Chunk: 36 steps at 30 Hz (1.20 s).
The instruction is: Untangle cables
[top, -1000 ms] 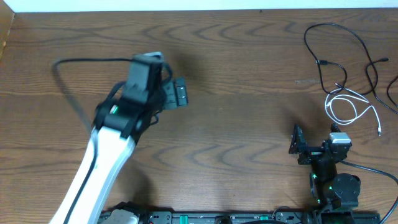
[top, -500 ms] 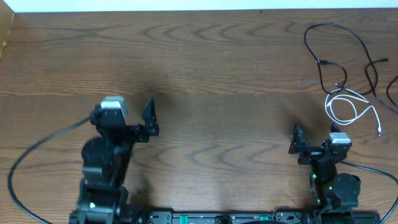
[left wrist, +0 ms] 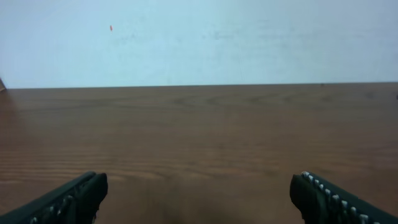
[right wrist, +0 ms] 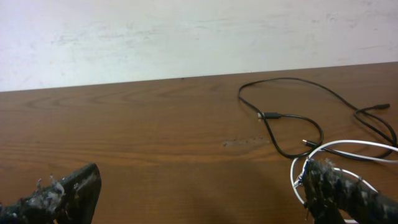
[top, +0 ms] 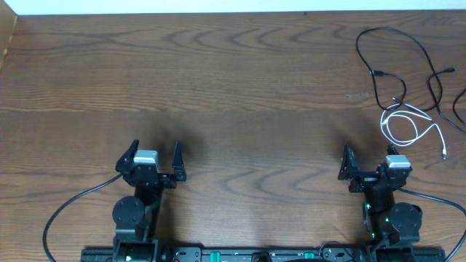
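My left gripper point(left wrist: 199, 183) and right gripper point(right wrist: 199, 175) gape wide, empty. At two o'clock on the table point(top: 240, 87), the black cable point(right wrist: 292, 78) overlaps the white cable point(right wrist: 348, 142). Both are likely light and limp; I'd pinch near a plug.

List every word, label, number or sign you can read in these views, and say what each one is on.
None can be read in any view.
The black cable, the white cable and the table carry no print that shows.
The red speck on the wall is a dot, not a character.
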Each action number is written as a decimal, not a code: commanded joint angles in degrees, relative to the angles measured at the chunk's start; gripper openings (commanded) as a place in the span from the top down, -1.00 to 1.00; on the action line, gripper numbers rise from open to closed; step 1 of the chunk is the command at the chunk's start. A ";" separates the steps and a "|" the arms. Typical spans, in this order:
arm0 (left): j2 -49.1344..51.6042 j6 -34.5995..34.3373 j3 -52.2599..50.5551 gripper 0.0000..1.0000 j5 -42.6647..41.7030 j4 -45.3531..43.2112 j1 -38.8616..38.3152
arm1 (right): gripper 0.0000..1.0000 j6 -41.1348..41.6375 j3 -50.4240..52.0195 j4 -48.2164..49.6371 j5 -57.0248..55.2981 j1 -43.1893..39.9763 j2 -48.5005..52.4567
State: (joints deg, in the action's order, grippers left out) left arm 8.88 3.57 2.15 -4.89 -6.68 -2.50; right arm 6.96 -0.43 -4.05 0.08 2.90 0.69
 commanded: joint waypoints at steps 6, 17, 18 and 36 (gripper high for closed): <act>-5.90 3.74 -1.95 -0.98 1.68 8.39 0.35 | -0.98 -0.63 0.11 -0.24 0.11 -0.46 -0.37; -8.50 3.48 -1.88 -0.97 2.56 10.71 0.33 | -0.99 -0.63 0.11 -0.24 0.11 -0.46 -0.37; -8.39 3.48 -1.88 -0.97 2.56 10.69 0.33 | -0.98 -0.63 0.11 -0.24 0.11 -0.46 -0.37; -7.48 3.48 -1.88 -0.97 2.56 10.71 0.33 | -0.98 -0.63 0.11 -0.24 0.13 -0.46 -0.35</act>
State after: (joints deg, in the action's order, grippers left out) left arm 1.30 6.26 0.80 -3.07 1.28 -2.35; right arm 6.96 -0.40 -4.05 0.08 2.90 0.69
